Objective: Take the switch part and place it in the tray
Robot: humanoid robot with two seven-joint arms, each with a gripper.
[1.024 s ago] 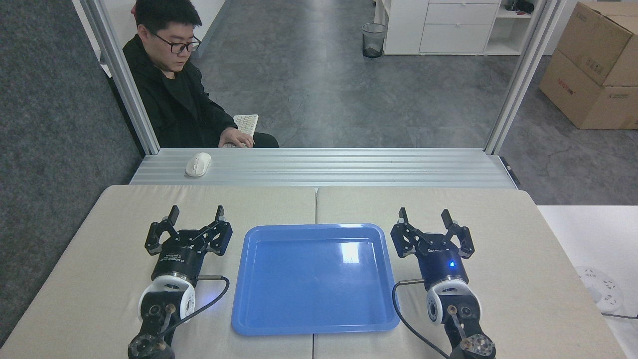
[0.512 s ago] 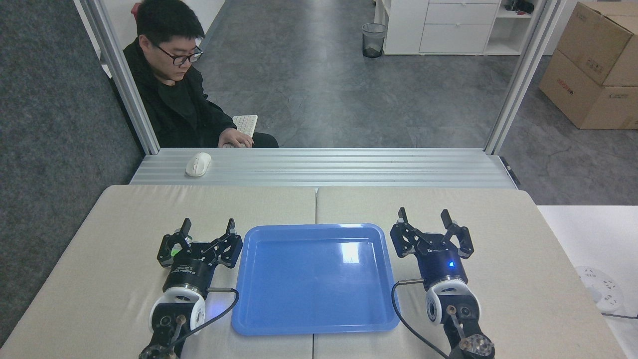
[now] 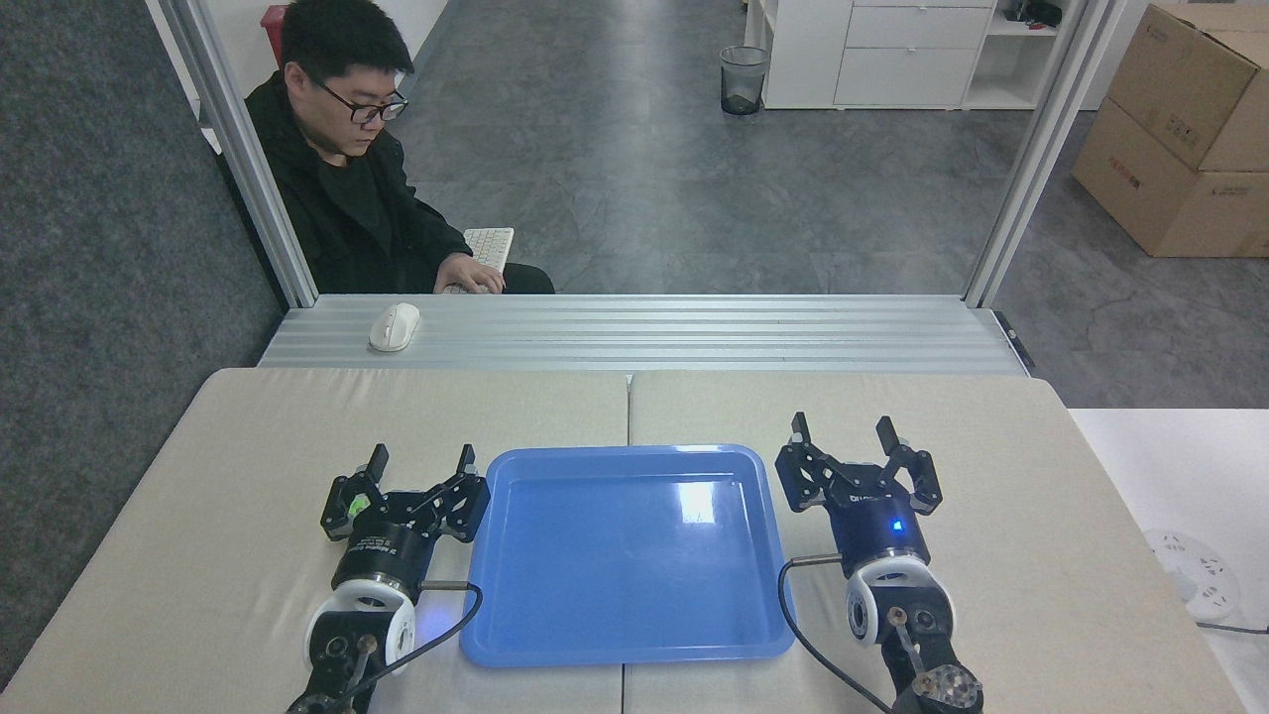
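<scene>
Just left of the large glossy blue plastic tray [image 3: 628, 555], the left hand [image 3: 420, 462] is lying low over the beige padded desk [image 3: 218, 476], its two dark fingers spread apart and gripping nothing between their tips. The small switch part [image 3: 353, 506] is showing only as a green glint with a whitish edge, peeking out at the left side of that hand's knuckle block, behind the fingertips rather than between them. It is too hidden to tell its long axis, or whether it is resting on the desk or against the hand. Judging by this, the coming move turns on the part sitting left of the tray and back from the left fingertips, so the left hand is far nearer to it and would need to draw back and re-centre. The tray is lying empty. Right of the tray, the right hand [image 3: 838, 434] is waiting with fingers apart, also empty.
</scene>
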